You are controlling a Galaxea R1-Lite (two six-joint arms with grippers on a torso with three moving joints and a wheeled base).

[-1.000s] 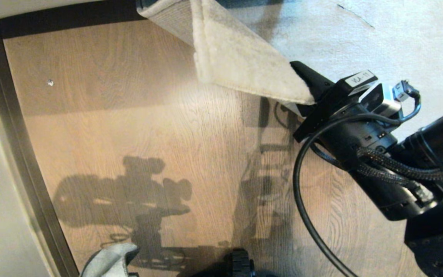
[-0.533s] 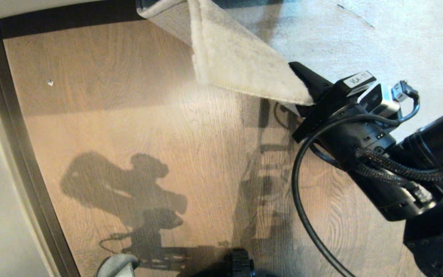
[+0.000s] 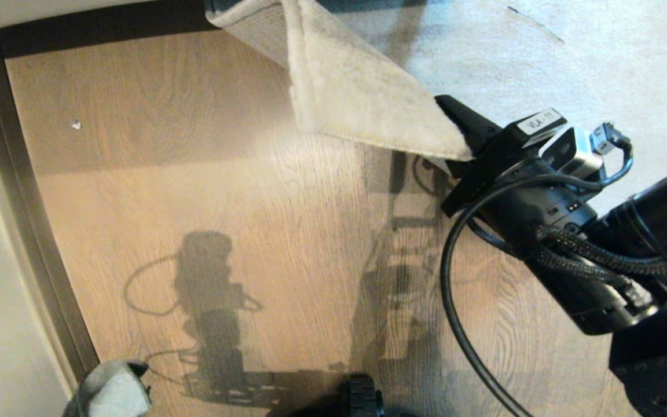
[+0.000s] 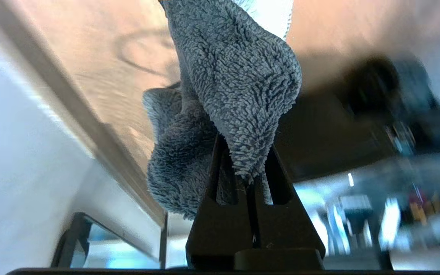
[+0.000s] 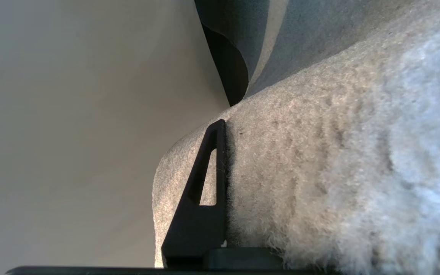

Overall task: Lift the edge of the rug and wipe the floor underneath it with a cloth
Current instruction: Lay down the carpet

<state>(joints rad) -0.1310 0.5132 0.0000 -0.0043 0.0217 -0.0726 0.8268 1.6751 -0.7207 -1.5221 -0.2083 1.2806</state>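
Warm brown wood-grain plank floor (image 3: 206, 191) lies bare beside the raised rug edge (image 3: 362, 110), the straight border and corner of a pale grey short-pile rug with beige woven backing, folded up and over so its beige underside faces the camera. The right gripper (image 3: 455, 152) is clamped on the lowest corner of that raised flap, one black finger (image 5: 201, 191) pressed flat against the underside in its wrist view. Well away from the rug edge, near the dark skirting strip (image 3: 32, 231) at the bottom of the head view, hangs the small grey terry cloth (image 4: 224, 95), pinched between the closed fingers of the left gripper (image 4: 251, 172).

The rug looks heavy and floppy: it sags between the grip and the fold, so a hold right at the corner seems wise, kept deep enough not to slip off the pile. The cloth is light, soft and bunched; it should drag easily across smooth planks once pressed flat under the flap.
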